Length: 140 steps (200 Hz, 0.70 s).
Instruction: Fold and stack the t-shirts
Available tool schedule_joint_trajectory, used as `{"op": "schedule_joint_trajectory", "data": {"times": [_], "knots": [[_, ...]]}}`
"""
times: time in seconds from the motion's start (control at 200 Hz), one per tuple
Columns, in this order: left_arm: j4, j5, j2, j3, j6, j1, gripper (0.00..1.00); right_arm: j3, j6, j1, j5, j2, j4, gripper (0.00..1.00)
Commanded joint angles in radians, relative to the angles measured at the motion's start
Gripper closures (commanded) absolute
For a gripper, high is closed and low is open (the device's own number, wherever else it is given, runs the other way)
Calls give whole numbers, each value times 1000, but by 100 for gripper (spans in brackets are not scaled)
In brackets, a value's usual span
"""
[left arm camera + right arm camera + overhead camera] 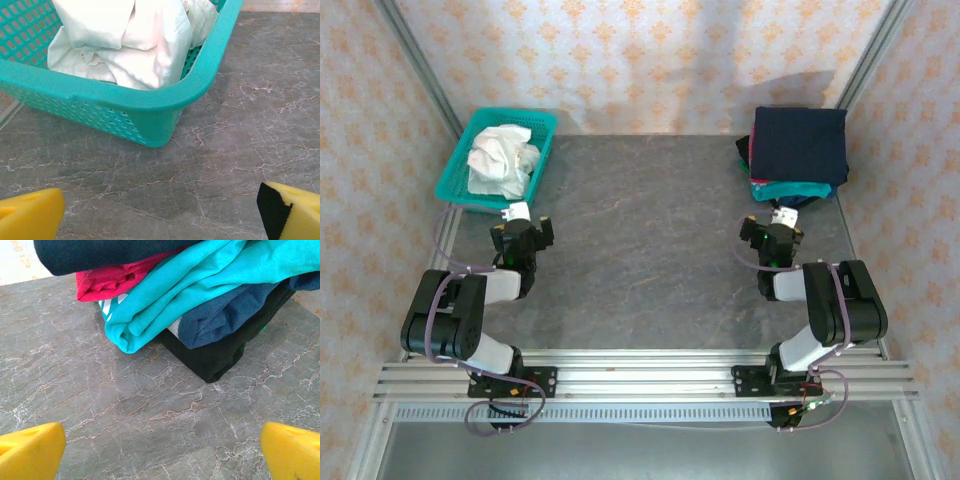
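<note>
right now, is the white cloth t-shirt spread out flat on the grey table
No, the white cloth t-shirt lies crumpled inside the teal plastic mesh basket, not on the grey table.

a white t-shirt (502, 160) lies crumpled and unfolded in the teal basket (480, 204) at the far left, bunched in loose folds. at the far right sits a stack of folded t-shirts (798, 150): a navy one (800, 135) on top, then a red-pink one (115, 280), a teal one (200, 280), a dark blue one (225, 315) and a black one (220, 357) at the bottom. their near edges are uneven, and the teal one bulges out furthest.
</note>
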Motion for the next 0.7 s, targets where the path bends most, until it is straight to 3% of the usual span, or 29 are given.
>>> {"op": "schedule_joint_trajectory", "data": {"times": [0.0,0.696], "knots": [[-6,-29,-21,16,-11,-4,0,18,-12,-5,-9,-7,0,1],[-4,-12,-26,17,-1,-5,0,15,-12,-7,-15,-12,4,1]]}}
